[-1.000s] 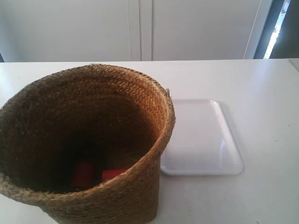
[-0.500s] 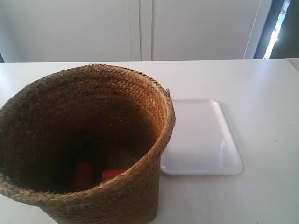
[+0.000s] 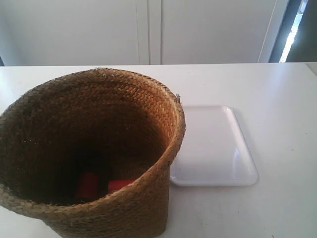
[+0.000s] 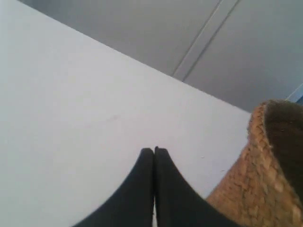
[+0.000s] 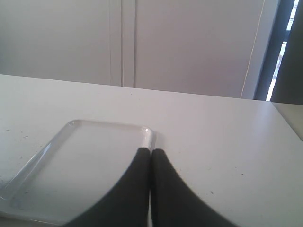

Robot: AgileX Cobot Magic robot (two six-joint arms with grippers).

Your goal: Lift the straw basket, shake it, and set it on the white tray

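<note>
The straw basket (image 3: 114, 114) stands upright on the white table at the exterior view's near left, its rim overlapping the white tray (image 3: 213, 148) lying flat beside it. Two red pieces (image 3: 89, 186) lie in the basket's dark bottom. No arm shows in the exterior view. My left gripper (image 4: 154, 151) is shut and empty over bare table, with the basket's wall (image 4: 258, 175) a short way off to one side. My right gripper (image 5: 151, 152) is shut and empty, its tips over the rim of the tray (image 5: 94, 161).
The white table (image 3: 277, 99) runs back to a pale panelled wall (image 3: 148, 29). A dark window strip (image 3: 297, 25) stands at the exterior view's far right.
</note>
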